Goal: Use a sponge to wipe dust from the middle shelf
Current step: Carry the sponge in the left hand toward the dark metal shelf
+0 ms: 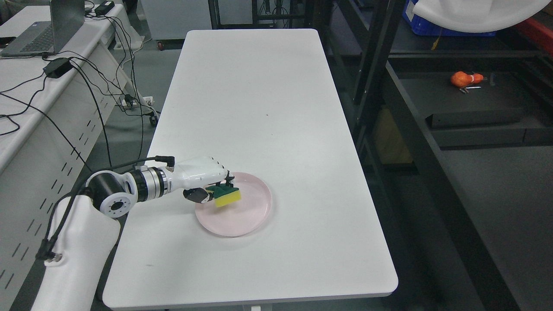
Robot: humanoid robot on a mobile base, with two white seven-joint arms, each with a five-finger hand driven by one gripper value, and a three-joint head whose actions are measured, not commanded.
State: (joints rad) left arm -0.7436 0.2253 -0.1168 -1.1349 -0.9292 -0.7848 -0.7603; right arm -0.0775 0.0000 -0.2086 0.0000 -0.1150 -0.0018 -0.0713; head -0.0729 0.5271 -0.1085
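Note:
A yellow sponge with a green scouring top (227, 195) is held in my left hand (210, 185), whose fingers are curled on it. The hand holds the sponge just above the left part of a pink plate (246, 218) on the white table (259, 108). The left arm comes in from the lower left. A dark metal shelf rack (471, 112) stands to the right of the table, well apart from the hand. The right arm is out of view.
An orange and white object (465, 80) lies on a dark shelf board at the right. A blue crate (449, 26) sits higher on the rack. A side desk (26, 86) with a laptop (43, 30) and cables stands at the left.

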